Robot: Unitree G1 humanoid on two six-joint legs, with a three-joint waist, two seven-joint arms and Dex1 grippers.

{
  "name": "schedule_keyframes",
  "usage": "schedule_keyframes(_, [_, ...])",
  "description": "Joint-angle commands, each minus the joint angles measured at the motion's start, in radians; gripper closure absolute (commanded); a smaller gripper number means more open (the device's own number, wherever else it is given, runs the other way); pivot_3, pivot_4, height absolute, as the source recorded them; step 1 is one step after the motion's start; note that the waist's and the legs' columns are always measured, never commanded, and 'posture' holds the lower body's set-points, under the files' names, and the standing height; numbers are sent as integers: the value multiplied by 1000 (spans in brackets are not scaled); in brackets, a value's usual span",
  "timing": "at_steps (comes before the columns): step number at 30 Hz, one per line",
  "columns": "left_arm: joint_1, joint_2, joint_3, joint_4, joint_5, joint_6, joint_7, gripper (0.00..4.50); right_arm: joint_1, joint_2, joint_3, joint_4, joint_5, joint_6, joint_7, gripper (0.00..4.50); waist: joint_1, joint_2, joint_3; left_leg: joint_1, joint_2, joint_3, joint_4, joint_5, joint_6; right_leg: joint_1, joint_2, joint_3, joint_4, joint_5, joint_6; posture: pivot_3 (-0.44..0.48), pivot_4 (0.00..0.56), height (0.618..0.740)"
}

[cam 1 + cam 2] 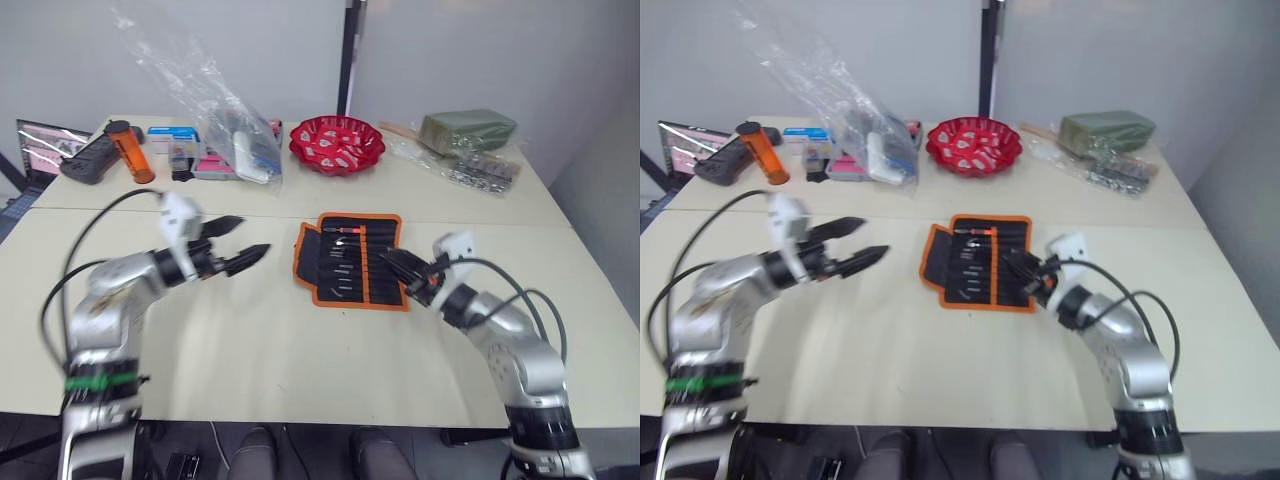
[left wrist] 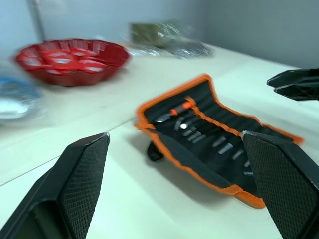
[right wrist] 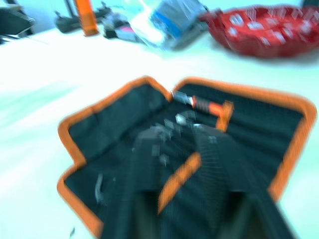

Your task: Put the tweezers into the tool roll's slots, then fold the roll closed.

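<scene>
The tool roll [image 1: 350,262] lies open and flat at the table's middle, black with orange binding. Several slim tweezers [image 1: 343,256] sit in its slots [image 2: 219,144], their metal ends glinting, and a small orange-handled tool [image 3: 207,105] lies near its far edge. My left gripper [image 1: 242,241] hovers open to the left of the roll, a short gap away, with nothing between its fingers. My right gripper [image 1: 396,264] is low over the roll's right edge, its fingers [image 3: 144,169] a little apart with the roll's inner orange strip showing between them.
Along the table's far side stand a red bowl [image 1: 337,143], a clear plastic bag of items [image 1: 238,140], an orange bottle [image 1: 130,150], a black controller [image 1: 88,160] and a green bundle in plastic [image 1: 465,135]. Bare tabletop [image 1: 300,350] lies in front of the roll.
</scene>
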Motion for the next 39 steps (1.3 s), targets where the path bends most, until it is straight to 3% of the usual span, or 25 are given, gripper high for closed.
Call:
schedule_keyframes(1, [160, 5, 94, -196, -69, 35, 81, 0, -74, -4, 64, 7, 41, 61, 82, 1941, -5, 0, 0, 0, 0, 0, -1, 0, 0, 0, 0, 0, 0, 0, -1, 0, 150, 729])
schedule_keyframes(7, [412, -1, 162, -325, -86, -1, 159, 0, -126, 59, 189, 52, -7, 101, 79, 28, -1, 0, 1, 1, 0, 0, -1, 0, 0, 0, 0, -1, 0, 1, -3, 0, 150, 729])
schedule_keyframes(13, [604, -50, 217, -460, -154, 14, 234, 0, -173, 154, 326, 110, -129, 62, 23, 28, -2, 0, 2, 0, 1, 2, 2, 0, 0, -1, 0, 0, -1, 1, -2, 0, 150, 729])
schedule_keyframes(20, [668, -50, 186, -520, -159, -4, 290, 0, -224, 221, 369, 246, -241, -16, -31, 28, 5, 0, 2, 0, 1, 1, 3, 0, 0, -2, 0, -1, -1, -2, -9, 0, 150, 729])
schedule_keyframes(29, [680, -29, 182, -524, -154, -10, 332, 0, -271, 272, 352, 398, -331, -134, -91, 28, -9, 0, 2, 0, 1, 1, 2, 0, 0, -2, 0, -1, 0, 1, -3, 0, 150, 729])
schedule_keyframes(33, [687, -7, 170, -523, -168, 8, 336, 0, -264, 282, 328, 406, -325, -158, -97, 1166, -11, 1, 2, -1, 1, 1, 1, 0, 0, -3, 0, -1, -1, 1, -3, 0, 150, 729])
schedule_keyframes(39, [673, 5, 161, -505, -174, 7, 350, 0, -267, 307, 281, 433, -312, -173, -112, 3278, -11, 1, 2, -1, 1, 1, 1, 0, 0, -3, 0, -1, 0, 1, -3, 0, 150, 729])
